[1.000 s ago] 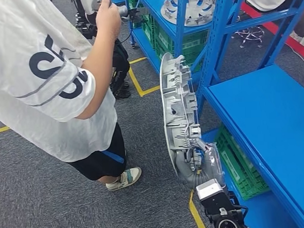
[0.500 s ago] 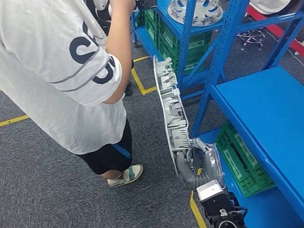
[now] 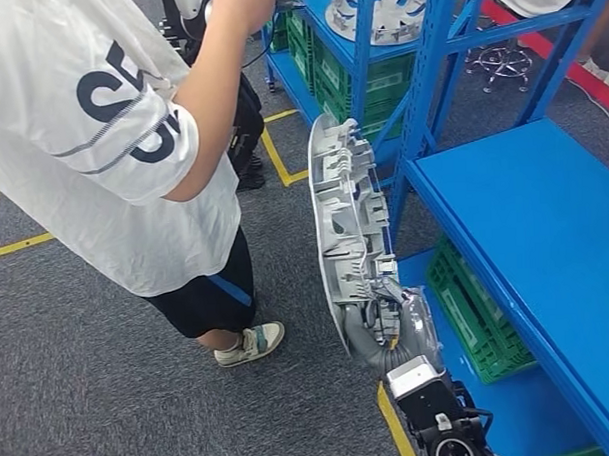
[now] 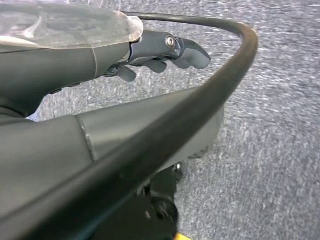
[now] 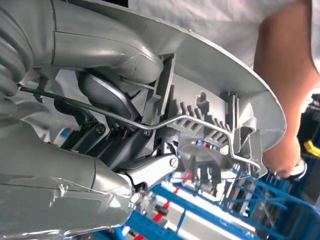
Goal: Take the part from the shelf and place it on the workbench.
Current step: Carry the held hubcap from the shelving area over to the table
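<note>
Now right hand raised, fingers gripping part upright; left hand fingers empty, apart

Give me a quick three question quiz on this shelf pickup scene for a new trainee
1. True or false: the right hand grips the grey part.
2. How does the part stand? A) flat on the blue shelf B) on edge in the air C) on the carpet
3. Fill in: beside the part stands a person in a ____ shirt.

Key: 1 true; 2 B; 3 white
</note>
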Action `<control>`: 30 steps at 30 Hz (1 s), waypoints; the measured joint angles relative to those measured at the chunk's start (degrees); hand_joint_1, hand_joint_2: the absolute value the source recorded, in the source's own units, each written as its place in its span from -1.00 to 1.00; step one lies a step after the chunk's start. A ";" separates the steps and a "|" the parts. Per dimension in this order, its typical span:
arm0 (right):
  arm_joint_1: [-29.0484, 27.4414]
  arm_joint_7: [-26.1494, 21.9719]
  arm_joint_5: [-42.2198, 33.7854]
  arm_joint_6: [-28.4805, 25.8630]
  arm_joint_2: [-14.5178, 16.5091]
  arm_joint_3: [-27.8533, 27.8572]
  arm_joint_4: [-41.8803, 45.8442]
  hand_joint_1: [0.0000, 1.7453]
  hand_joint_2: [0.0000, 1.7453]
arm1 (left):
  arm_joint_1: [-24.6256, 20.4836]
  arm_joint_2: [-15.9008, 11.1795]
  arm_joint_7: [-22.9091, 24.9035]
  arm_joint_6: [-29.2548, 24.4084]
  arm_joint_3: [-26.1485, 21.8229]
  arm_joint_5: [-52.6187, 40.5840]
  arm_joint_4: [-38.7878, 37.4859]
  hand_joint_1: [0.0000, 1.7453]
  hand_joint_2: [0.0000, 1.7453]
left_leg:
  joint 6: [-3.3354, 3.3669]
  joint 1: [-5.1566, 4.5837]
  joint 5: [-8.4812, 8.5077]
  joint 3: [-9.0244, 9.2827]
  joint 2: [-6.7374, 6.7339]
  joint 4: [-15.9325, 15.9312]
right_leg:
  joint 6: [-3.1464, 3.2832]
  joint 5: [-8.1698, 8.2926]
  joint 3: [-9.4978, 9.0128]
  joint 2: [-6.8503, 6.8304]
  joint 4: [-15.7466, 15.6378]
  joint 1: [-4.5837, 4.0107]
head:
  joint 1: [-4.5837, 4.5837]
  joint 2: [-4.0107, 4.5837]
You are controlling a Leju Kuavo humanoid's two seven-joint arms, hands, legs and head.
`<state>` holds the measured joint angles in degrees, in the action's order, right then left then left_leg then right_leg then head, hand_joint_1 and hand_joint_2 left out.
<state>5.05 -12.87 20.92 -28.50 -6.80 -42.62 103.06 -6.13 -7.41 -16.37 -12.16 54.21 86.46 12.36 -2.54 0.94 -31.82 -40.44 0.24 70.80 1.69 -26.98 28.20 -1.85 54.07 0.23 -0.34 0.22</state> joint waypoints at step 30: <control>0.67 -4.82 -13.58 16.16 0.04 0.25 0.28 1.00 1.00 | -0.22 -0.05 0.09 0.95 0.00 -1.19 -0.05 -1.00 -1.00 | -0.11 -0.12 2.06 -0.62 0.87 -2.03 | -0.65 -0.15 -0.08 1.11 0.14 0.39 | -0.25 -0.01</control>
<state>5.71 -17.69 7.34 -12.34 -6.75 -42.37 103.34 -6.35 -7.46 -16.28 -11.22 54.21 85.27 12.31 -2.65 0.82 -29.75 -41.07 1.10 68.77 1.04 -27.14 28.12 -0.75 54.21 0.62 -0.59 0.22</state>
